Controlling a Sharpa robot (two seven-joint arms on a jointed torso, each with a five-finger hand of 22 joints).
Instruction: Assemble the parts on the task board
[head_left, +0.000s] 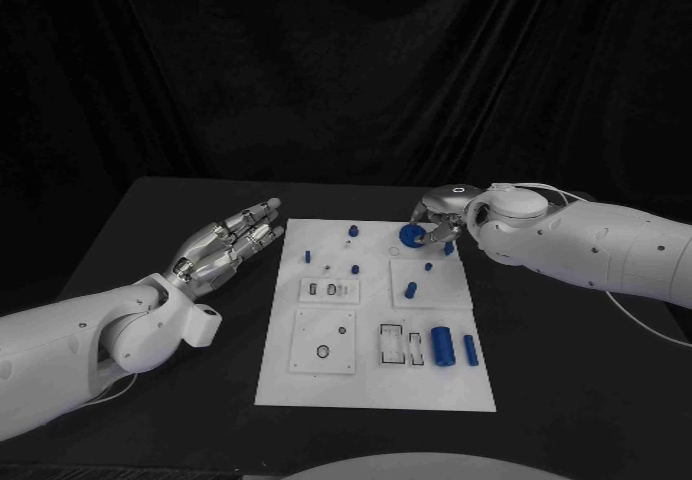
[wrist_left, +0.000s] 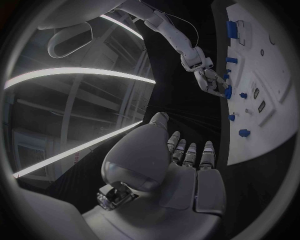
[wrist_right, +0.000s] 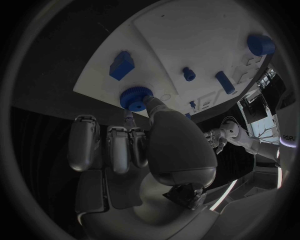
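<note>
On your left, the robot's left hand (head_left: 224, 245) hovers over the black table (head_left: 144, 230) just beside the left edge of the task board (head_left: 378, 390), palm flat, fingers stretched out and a little apart, holding nothing; the left wrist view shows the same straight fingers (wrist_left: 190, 154) with the board off to their side and no part touching them. Moving across the white board, you have a small blue peg (head_left: 307, 256) near the left edge, another short blue peg (head_left: 353, 231) at the far end, and a tiny one (head_left: 353, 269) a little nearer the middle. Farther right, a blue pin (head_left: 411, 291) lies on the raised square plate, and near the front right sit a thick blue cylinder (head_left: 443, 348) and, just beside it, a thinner blue rod (head_left: 470, 349), both lying lengthwise. At the far right corner of the board, the right hand (head_left: 440, 215) is down on the blue gear (head_left: 411, 236): in the right wrist view the thumb tip rests on the toothed round gear (wrist_right: 132, 97) and a finger meets it from the other side, so the gear is pinched there, sitting at or just above the board surface; you cannot tell whether it is lifted clear. A blue block (wrist_right: 121, 65) lies close beside the gear, apart from the hand.
</note>
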